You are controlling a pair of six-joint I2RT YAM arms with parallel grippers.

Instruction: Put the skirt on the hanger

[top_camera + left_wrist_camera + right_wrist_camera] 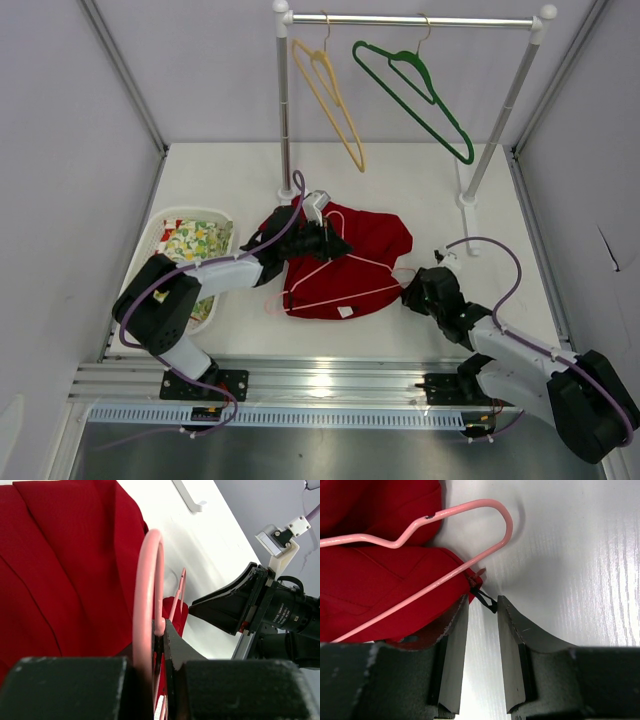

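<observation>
The red skirt [370,240] lies flat on the white table, mid-scene. The pale pink hanger [330,300] rests on top of it. My left gripper [322,240] is at the skirt's upper left and is shut on the hanger's hook [150,570], which stands between its jaws [161,630] over the red cloth [60,570]. My right gripper [408,292] sits low at the skirt's right corner. Its jaws [483,602] stand open on the tabletop. A small black loop [487,601] at the corner of the skirt [380,580] lies between the fingertips. The hanger's rounded end [470,507] curves just beyond.
A clothes rail [420,20] stands at the back with a yellow hanger [335,95] and a dark green hanger [420,95] on it. A white basket [170,218] with floral cloth [198,240] sits at the left. Walls close in both sides.
</observation>
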